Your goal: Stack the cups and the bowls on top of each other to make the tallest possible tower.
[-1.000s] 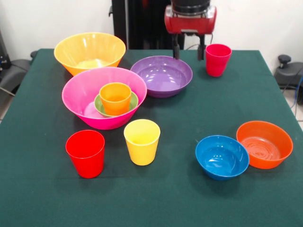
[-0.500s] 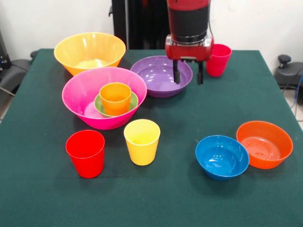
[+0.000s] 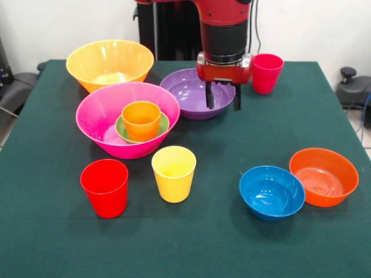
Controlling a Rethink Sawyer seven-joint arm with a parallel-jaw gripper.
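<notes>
The big hot-pink bowl (image 3: 101, 119) holds the small green bowl (image 3: 123, 131) with the orange cup (image 3: 141, 120) standing in it. My gripper (image 3: 223, 103) is open and empty, its fingers hanging over the right rim of the wide purple bowl (image 3: 188, 92). The crimson-pink cup (image 3: 266, 73) stands just behind and to the right of it. The big orange-yellow bowl (image 3: 109, 62) sits at the back left. The red cup (image 3: 105, 187) and the yellow cup (image 3: 174, 173) stand in front. The blue bowl (image 3: 272, 193) and the orange bowl (image 3: 323, 176) touch at the front right.
The green table cloth (image 3: 191, 243) covers the whole table. The robot's black pedestal (image 3: 174, 35) stands behind the far edge. A dark chair (image 3: 14, 87) shows at the left and a black object (image 3: 351, 87) at the right.
The arm has come almost straight down, and a little left. The gripper now hangs over the purple bowl's right rim. No cup or bowl has moved.
</notes>
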